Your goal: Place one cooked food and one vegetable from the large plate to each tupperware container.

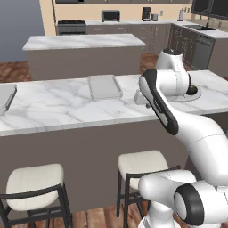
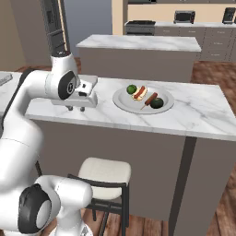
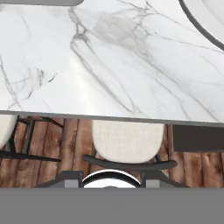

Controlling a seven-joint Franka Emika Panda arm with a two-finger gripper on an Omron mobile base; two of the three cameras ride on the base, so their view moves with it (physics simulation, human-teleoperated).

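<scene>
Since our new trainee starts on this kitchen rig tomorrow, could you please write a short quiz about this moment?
1. True or false: the gripper is holding a piece of food.
2. How many food items lie on the large plate?
3. The tupperware container in the middle of the counter holds: A) one food item, B) nothing, C) two food items.

Key: 1 false, as the gripper is open and empty above the counter's edge; 2 four; 3 B.
</scene>
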